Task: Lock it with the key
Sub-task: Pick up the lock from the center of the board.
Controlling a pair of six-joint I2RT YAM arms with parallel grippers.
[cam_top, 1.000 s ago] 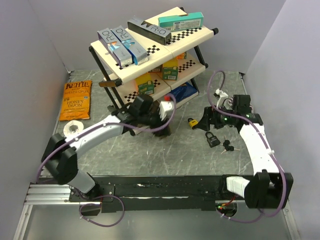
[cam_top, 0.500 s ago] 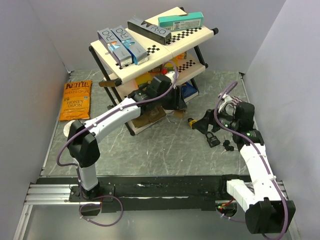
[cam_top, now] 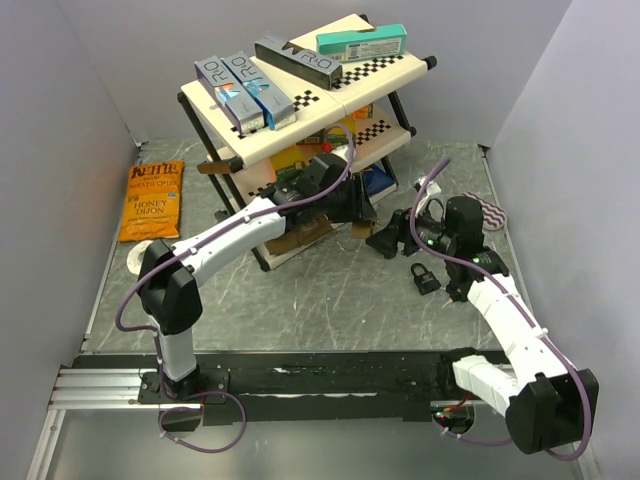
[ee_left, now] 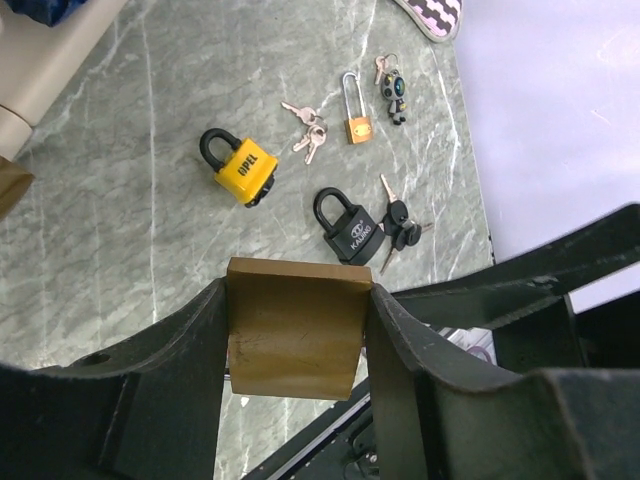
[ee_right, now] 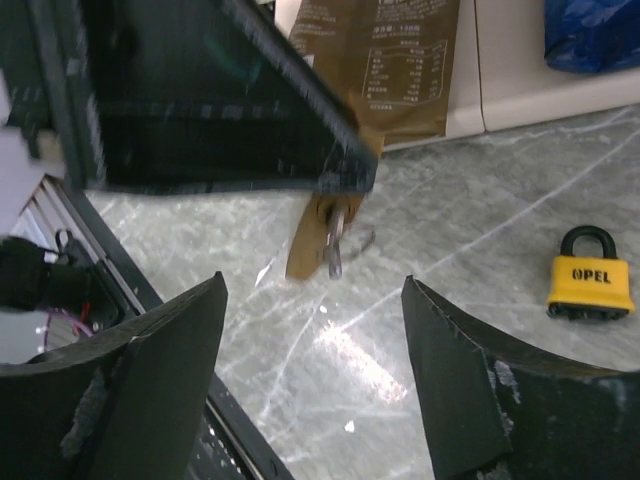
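Brass padlock sits pinched inside the left gripper [ee_left: 297,300].

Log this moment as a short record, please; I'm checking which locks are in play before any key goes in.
left pincer: shut on brass padlock
right pincer: open, holding nothing
lying on table: yellow padlock, black padlock, small brass padlock, loose keys
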